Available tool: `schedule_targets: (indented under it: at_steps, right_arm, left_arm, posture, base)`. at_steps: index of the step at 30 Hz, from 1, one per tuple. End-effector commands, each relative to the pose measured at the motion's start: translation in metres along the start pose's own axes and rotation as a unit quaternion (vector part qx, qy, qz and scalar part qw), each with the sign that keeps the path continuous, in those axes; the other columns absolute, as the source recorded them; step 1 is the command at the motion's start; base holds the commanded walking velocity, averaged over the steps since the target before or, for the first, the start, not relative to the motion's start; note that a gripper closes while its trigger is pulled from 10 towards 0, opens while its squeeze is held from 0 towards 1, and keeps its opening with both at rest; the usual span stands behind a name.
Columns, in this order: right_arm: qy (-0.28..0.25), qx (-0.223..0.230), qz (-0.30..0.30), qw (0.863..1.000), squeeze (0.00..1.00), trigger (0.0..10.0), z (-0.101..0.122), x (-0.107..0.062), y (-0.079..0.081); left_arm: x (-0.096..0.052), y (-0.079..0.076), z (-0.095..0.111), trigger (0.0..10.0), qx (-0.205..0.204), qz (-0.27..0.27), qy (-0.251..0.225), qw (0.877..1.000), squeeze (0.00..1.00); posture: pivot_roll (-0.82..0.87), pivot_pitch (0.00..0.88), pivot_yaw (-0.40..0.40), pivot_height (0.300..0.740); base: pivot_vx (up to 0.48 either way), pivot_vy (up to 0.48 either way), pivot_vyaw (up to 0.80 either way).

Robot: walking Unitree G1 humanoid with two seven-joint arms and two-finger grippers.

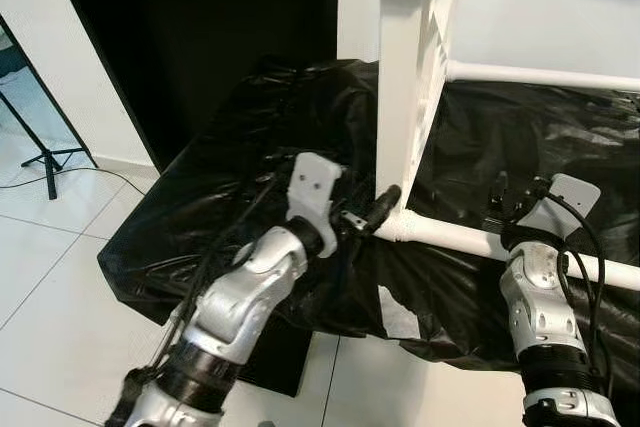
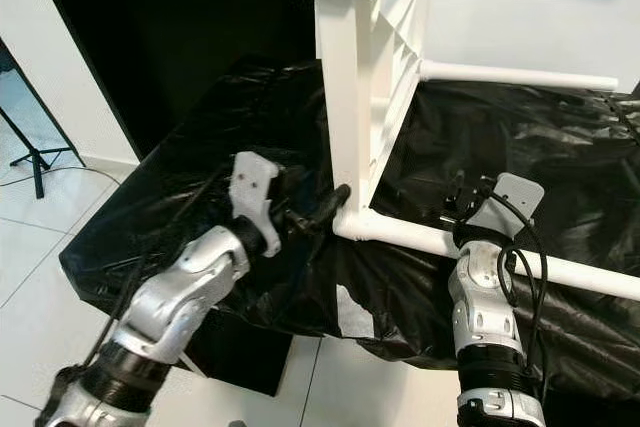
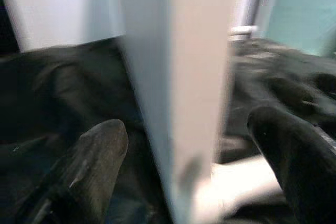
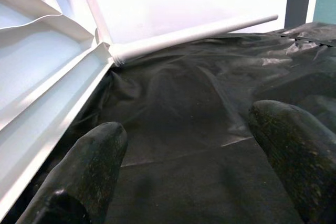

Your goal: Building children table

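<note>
Table on its side, left gripper at the corner joint.

L to R: tripod (image 1: 45, 152) on tiled floor (image 1: 60, 277) by dark door (image 1: 200, 37); left gripper (image 1: 372, 215) open, fingers (image 3: 100, 150) either side of the white table's (image 1: 405, 97) edge, prob. to steady it while a leg (image 1: 480, 239) seats. Right gripper (image 1: 512, 202) open, near that leg, over black plastic sheet (image 1: 250, 147) covering the work surface, likely scratch protection. White wall behind.
</note>
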State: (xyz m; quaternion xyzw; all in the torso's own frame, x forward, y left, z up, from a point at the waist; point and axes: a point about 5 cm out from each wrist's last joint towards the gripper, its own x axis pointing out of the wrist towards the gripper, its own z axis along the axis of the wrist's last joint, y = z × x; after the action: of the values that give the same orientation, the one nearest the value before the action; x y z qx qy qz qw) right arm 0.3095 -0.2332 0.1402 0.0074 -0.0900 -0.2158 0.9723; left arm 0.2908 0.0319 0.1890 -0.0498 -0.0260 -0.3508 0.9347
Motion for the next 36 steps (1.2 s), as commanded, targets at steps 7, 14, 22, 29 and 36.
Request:
schedule_targets:
  at_steps: [7,14,22,29,36]
  right_arm:
    - [0.009,-0.002,-0.007,1.000,0.00,10.0,-0.002,-0.001,-0.005]
    - [0.013,-0.003,-0.011,1.000,0.00,10.0,-0.003,-0.002,-0.007]
    - [0.013,-0.004,-0.016,1.000,0.00,10.0,-0.003,-0.002,-0.008]
    - [0.013,-0.001,-0.020,1.000,0.00,10.0,-0.002,-0.002,-0.007]
    - [0.016,0.003,-0.018,1.000,0.00,10.0,-0.004,-0.004,-0.004]
  left_arm:
    - [0.015,-0.005,-0.003,10.0,-0.014,0.025,0.021,0.999,0.00]
    - [0.027,-0.016,0.004,10.0,-0.023,0.013,0.014,1.000,0.00]
    - [0.038,-0.027,0.009,10.0,-0.038,0.002,0.008,0.999,0.00]
    - [0.054,-0.031,0.014,10.0,-0.035,0.016,0.004,0.999,0.00]
    - [0.065,-0.032,0.016,10.0,-0.028,0.045,0.001,0.999,0.00]
  posture:
    - [-0.01,0.000,0.026,0.740]
    - [-0.02,0.000,0.033,0.740]
    - [-0.02,0.000,0.040,0.740]
    - [-0.02,0.000,0.048,0.740]
    - [-0.03,0.000,0.053,0.740]
  base:
    - [0.000,0.000,0.00]
    - [0.000,0.000,0.00]
    - [0.000,0.000,0.00]
    - [0.000,0.000,0.00]
    - [0.000,0.000,0.00]
